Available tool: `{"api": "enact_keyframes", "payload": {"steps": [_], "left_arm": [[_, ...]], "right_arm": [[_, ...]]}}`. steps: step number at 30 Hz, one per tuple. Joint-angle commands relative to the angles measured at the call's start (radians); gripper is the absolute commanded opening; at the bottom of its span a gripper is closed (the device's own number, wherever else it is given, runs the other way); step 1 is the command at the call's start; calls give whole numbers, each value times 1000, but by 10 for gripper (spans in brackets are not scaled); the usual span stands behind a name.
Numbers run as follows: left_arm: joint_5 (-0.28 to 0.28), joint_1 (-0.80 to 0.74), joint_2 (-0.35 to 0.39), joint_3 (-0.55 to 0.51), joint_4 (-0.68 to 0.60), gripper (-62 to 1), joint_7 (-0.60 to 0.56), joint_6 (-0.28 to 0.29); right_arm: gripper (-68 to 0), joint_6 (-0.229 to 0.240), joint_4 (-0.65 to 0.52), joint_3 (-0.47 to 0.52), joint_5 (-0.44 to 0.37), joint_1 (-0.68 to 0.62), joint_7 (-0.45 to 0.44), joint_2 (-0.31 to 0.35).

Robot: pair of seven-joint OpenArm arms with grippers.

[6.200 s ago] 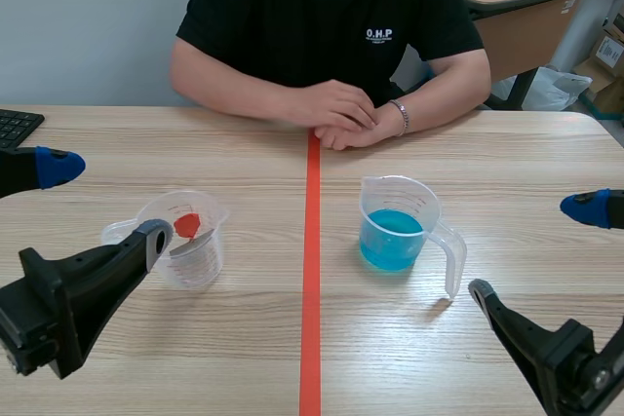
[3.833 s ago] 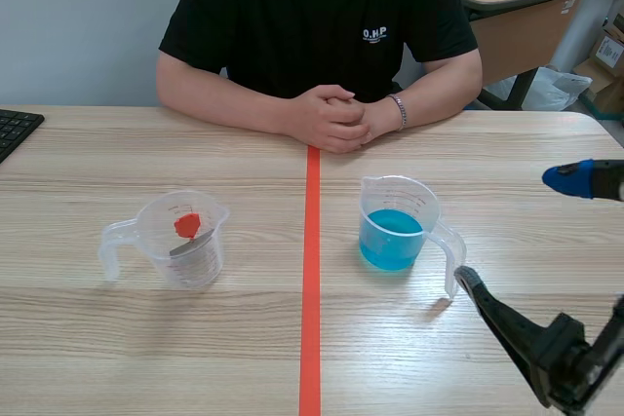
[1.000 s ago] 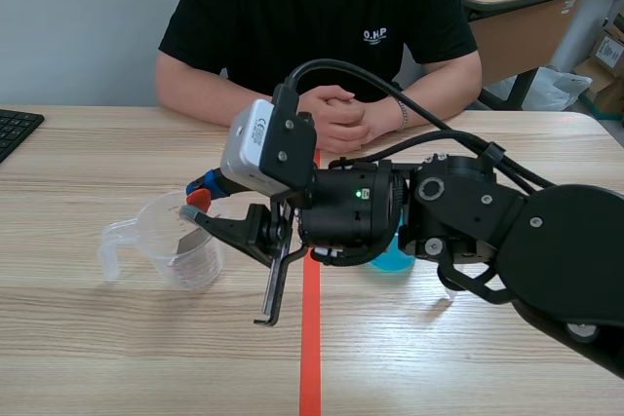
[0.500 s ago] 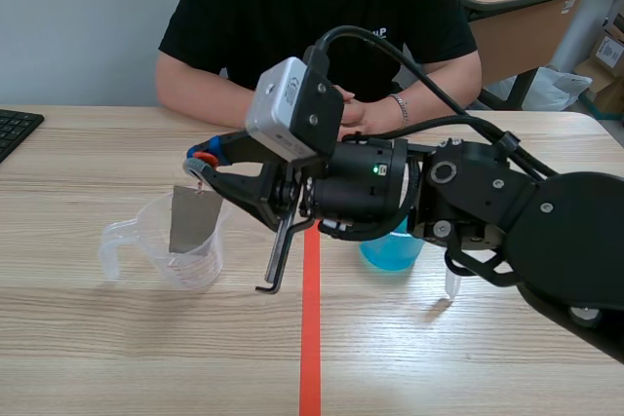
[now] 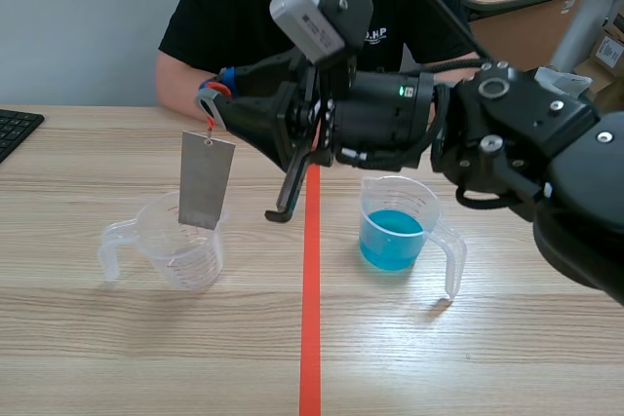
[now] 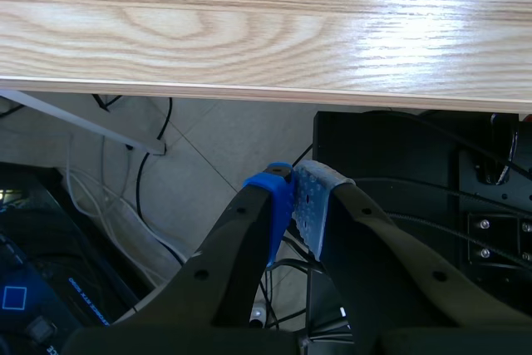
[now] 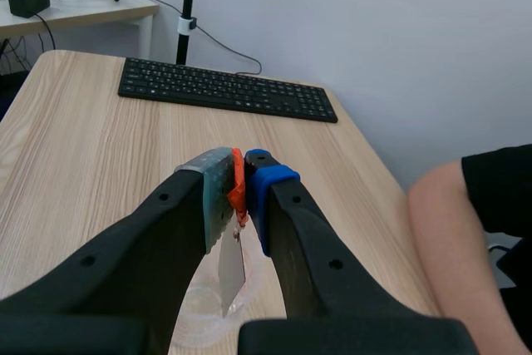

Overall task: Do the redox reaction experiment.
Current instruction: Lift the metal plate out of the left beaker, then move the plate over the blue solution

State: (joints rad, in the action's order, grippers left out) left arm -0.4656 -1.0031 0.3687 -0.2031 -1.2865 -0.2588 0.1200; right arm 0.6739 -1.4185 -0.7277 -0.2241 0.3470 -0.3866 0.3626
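A grey metal plate (image 5: 206,180) hangs from a red tab (image 5: 216,93), its lower edge just over the mouth of the clear beaker (image 5: 180,241) on the left. My right gripper (image 5: 210,99), reaching across the orange tape line from the right, is shut on that tab. In the right wrist view the tab (image 7: 237,189) sits pinched in the right gripper (image 7: 237,176), with the plate (image 7: 230,268) dangling over the beaker (image 7: 199,313) below. A second beaker (image 5: 395,226) holds blue liquid right of the line. My left gripper (image 6: 295,197) is shut on nothing, below the table's edge.
A person (image 5: 244,17) in a black shirt sits across the table, partly hidden by my right arm. A black keyboard (image 5: 15,129) lies at the far left edge, also seen ahead of the right gripper as the keyboard (image 7: 224,89).
My right gripper has risen with the tab, lifting the plate from inside the left beaker until it hangs almost clear above it.
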Motion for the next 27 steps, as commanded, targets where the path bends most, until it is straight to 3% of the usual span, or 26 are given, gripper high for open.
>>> {"api": "enact_keyframes", "payload": {"steps": [1,5,8,17,27], "left_arm": [[-5,-11,-5,0,-10,-564,-10,3],[-5,-11,-5,0,-10,-564,-10,3],[-5,-11,-5,0,-10,-565,-10,3],[-5,-11,-5,0,-10,-564,-10,4],[-1,-16,-5,0,-10,-564,-6,8]], "right_arm": [[-660,16,-56,25,-48,32,31,1],[-660,61,-139,74,-133,32,164,1],[-660,61,-206,109,-214,32,264,15],[-660,61,-410,211,-457,32,515,150],[-660,61,-485,362,-706,-19,610,361]]}}
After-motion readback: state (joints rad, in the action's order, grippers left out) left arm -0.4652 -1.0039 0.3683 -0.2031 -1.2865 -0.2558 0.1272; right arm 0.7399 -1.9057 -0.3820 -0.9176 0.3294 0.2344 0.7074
